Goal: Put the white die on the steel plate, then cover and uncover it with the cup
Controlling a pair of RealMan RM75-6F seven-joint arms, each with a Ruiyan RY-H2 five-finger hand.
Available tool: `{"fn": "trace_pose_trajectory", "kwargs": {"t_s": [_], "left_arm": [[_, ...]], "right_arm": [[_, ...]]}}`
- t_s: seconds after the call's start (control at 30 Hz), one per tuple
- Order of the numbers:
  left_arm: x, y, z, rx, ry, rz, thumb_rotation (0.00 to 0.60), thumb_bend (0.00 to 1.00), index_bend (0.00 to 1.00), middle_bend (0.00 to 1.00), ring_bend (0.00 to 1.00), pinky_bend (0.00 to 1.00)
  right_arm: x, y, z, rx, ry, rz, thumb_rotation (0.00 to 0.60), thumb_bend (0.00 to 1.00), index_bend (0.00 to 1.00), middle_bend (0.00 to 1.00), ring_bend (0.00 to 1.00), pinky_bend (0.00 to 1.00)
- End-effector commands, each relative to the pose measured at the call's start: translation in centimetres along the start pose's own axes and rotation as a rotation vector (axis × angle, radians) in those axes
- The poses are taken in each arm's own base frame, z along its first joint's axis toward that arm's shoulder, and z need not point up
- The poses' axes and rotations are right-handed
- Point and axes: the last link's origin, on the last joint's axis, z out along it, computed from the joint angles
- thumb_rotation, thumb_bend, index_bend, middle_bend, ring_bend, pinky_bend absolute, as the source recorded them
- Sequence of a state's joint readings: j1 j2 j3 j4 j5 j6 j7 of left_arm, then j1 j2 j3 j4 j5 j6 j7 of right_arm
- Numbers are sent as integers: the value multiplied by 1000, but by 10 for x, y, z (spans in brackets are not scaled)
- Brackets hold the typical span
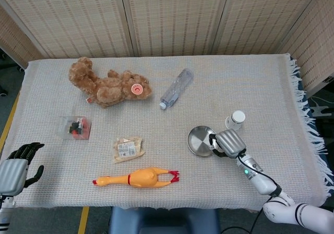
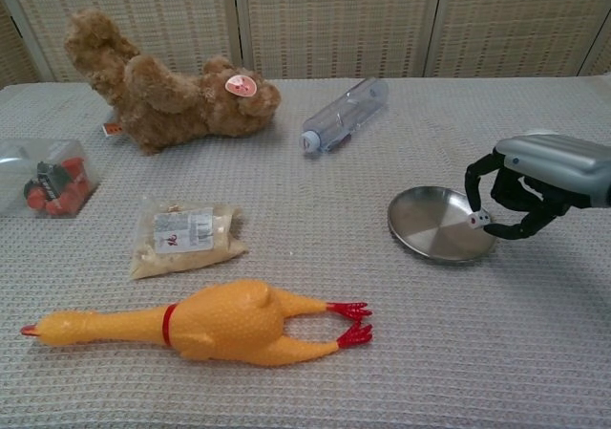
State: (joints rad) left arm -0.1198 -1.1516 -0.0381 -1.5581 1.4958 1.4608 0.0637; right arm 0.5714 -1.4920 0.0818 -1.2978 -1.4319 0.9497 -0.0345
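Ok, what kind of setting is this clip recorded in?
Likely a lab or test station, not a home: a table under a woven cloth, folding screens behind it, and unrelated props laid out, such as a teddy bear and a rubber chicken.

hands: two, left (image 1: 14, 171), right (image 1: 228, 143)
die (image 2: 480, 220): one
plate (image 2: 434, 225): one
cup (image 1: 235, 120): one
teddy bear (image 1: 108, 84): one
bottle (image 1: 176, 88): one
rubber chicken (image 1: 136, 177): one
snack bag (image 1: 128, 148): one
clear box (image 1: 75, 127): one

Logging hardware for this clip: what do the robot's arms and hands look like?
Both hands, left and right, have a silver-grey shell on the back and black fingers. The right forearm is slim, white and grey, with a small green light and a thin black cable along it, ending in a white segment with a black band.
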Motion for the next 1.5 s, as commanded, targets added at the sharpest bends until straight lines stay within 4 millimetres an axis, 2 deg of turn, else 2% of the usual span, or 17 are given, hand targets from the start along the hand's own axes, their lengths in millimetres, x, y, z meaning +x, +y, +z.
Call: {"fn": "trace_pose_trajectory", "kwargs": {"t_s": [0.03, 0.3, 0.47, 0.53, 0.6, 0.67, 0.77, 0.83, 0.93, 1.37, 1.5], "left_arm": [[0, -1, 0, 3, -1, 0, 600, 398, 200, 176, 167, 305], [0, -1, 0, 2, -5, -3, 600, 398, 200, 176, 167, 305], [0, -1, 1, 5, -5, -3, 600, 397, 200, 175, 166, 305], [-1, -1, 1, 4, -7, -2, 600, 398, 200, 176, 166, 305], [-1, 0, 1, 2, -8, 0, 600, 398, 200, 176, 167, 306], [-1, 0, 0, 0, -8, 1, 600, 398, 200, 176, 167, 305], [-1, 0, 0, 0, -7, 1, 600, 398, 200, 176, 167, 305], [-1, 0, 0, 0, -8, 2, 600, 398, 200, 176, 167, 306], [-1, 1, 0, 0, -10, 3, 600, 398, 200, 176, 167, 305], [-2, 1, 0, 1, -9, 4, 600, 398, 200, 176, 167, 305], [-2, 1, 0, 0, -9, 5, 600, 399, 200, 177, 167, 306]], "right_arm": [[-3, -3, 12, -8, -4, 2, 600, 220, 562, 893, 785, 1000], [-4, -3, 16, 6, 12, 11, 600, 208, 430, 893, 771, 1000], [7, -1, 10, 8, 93, -27, 600, 188, 389, 883, 687, 998], [11, -1, 7, 8, 109, -37, 600, 179, 377, 793, 590, 967], [16, -1, 5, 9, 136, -58, 600, 172, 364, 636, 447, 870], [21, 2, 5, 2, 169, -86, 600, 165, 350, 485, 310, 667], [27, 12, 7, -35, 208, -140, 600, 146, 309, 339, 158, 385], [29, 19, 11, -64, 219, -157, 600, 123, 249, 253, 71, 250], [34, 28, 16, -100, 229, -145, 600, 113, 186, 169, 2, 143], [34, 64, 25, -210, 207, -124, 600, 113, 176, 155, 0, 119], [31, 73, 27, -235, 195, -91, 600, 113, 183, 156, 0, 163]]}}
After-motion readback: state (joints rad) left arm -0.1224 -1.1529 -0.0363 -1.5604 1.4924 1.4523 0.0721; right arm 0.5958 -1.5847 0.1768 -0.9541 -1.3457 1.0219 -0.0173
